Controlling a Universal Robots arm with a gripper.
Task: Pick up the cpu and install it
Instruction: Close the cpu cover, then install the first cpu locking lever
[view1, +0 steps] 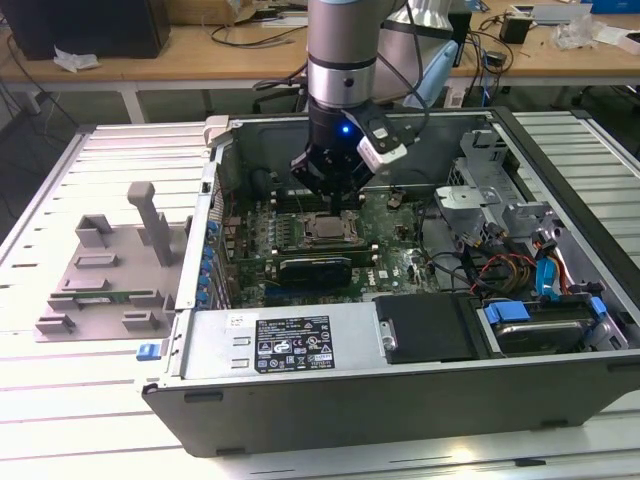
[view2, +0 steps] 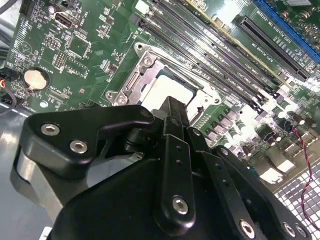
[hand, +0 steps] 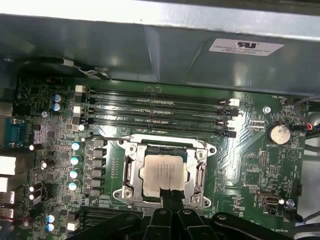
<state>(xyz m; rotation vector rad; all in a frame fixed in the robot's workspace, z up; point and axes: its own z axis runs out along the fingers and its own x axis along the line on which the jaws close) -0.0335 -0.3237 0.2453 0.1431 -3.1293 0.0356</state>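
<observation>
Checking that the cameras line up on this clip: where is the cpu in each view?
Exterior view: the cpu lies in the socket frame on the board, directly below the gripper.
First wrist view: the cpu lies inside the socket frame, next to the memory slots.
Second wrist view: part of the cpu shows inside the socket frame, just beyond the gripper.
Shared landmark: the socket frame around the cpu.
</observation>
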